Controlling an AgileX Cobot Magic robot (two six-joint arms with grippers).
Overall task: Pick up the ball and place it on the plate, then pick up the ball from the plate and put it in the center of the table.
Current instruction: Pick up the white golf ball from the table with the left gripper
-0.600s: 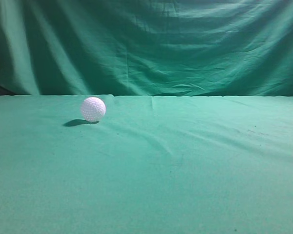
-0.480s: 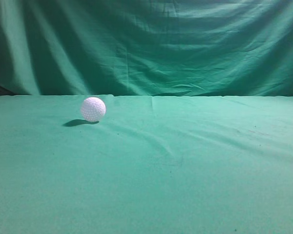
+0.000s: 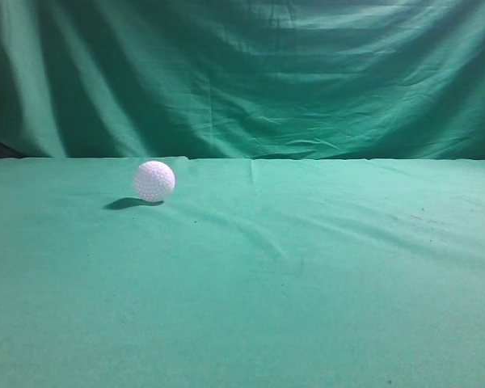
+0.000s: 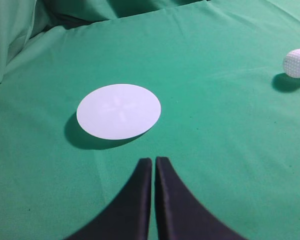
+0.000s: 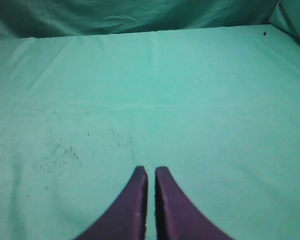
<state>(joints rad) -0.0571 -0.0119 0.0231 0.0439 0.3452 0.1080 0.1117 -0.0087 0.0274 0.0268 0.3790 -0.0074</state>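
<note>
Nearest in the left wrist view, the left gripper has its two black fingers pressed together with only a hairline seam between them, holding nothing, over bare green cloth. Just beyond its tips lies the plate, a flat pale round disc with a faint cross mark on its face and a dark shadow along its near-left rim. It sits toward the left side of the table, short of the far edge where the cloth meets the curtain.

In the right wrist view, the right gripper is likewise closed, fingers nearly touching, empty, above cloth speckled with dark flecks.

Farther off, the ball rests on the table close to its far edge, left of the middle in the exterior view, well apart from the plate and both grippers. It is round, so no long axis or heading can be told. Its shadow falls to its left.
</note>
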